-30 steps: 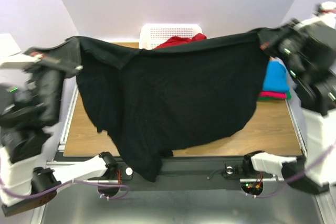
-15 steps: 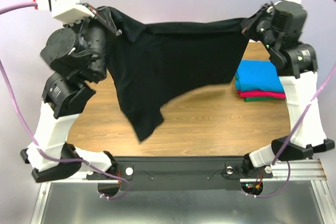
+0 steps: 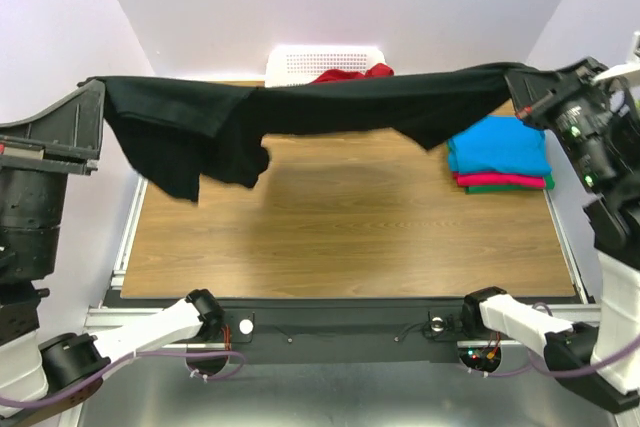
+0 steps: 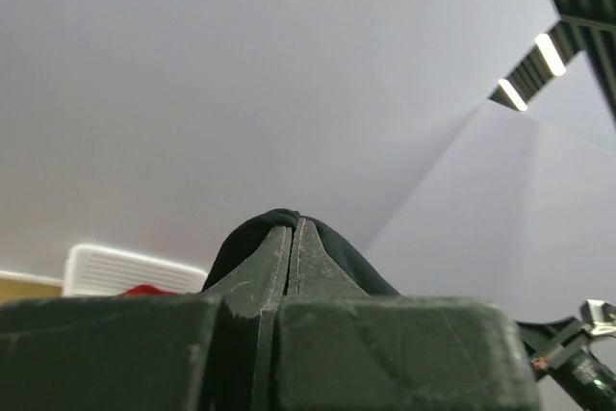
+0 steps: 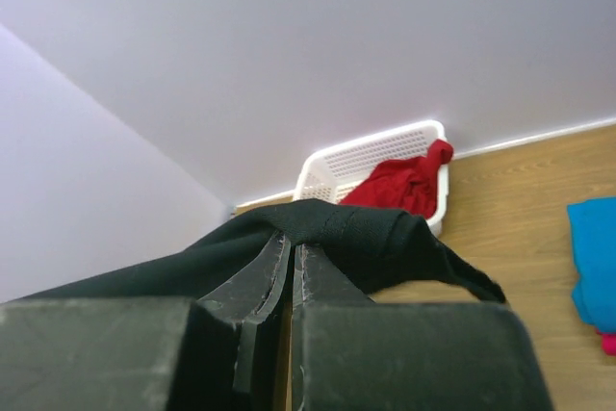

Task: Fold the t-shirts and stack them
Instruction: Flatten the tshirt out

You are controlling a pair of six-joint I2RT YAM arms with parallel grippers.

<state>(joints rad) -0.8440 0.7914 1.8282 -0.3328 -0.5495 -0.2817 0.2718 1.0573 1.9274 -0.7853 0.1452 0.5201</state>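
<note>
From above, the left gripper [image 3: 100, 89] is closed on one end of the black t-shirt [image 3: 330, 107], far out to the left of the white basket [image 3: 325, 55]. The right gripper [image 3: 517, 84] is closed on the other end, out to the right of the basket. The cloth spans between them as a nearly level band in the air, crossing just in front of the basket and clear of the table [image 3: 350, 227]. A bunched part with a sleeve hangs from the band to the basket's front left. A red t-shirt [image 3: 350, 74] lies in the basket. To the basket's front right, the folded turquoise-blue t-shirt [image 3: 497, 147] lies on the pink-red t-shirt [image 3: 500, 179], which lies on the green t-shirt [image 3: 507, 188].

Half a second ago the arms stood closer together and the black cloth hung in a long flap that hid the basket. Now the grippers are wider apart, the flap has risen, and the basket shows.

In the left wrist view, the left gripper [image 4: 292, 259] has its fingers pressed together with no gap. A fold of black t-shirt [image 4: 337, 255] bulges past their tips, with the basket [image 4: 125, 271] low and to the left behind them.

In the right wrist view, the right gripper [image 5: 289, 267] is likewise pinched tight on the black t-shirt [image 5: 375, 233]. The hem drapes over both fingers, directly in front of the basket [image 5: 361, 159] and its red t-shirt [image 5: 404, 185].
</note>
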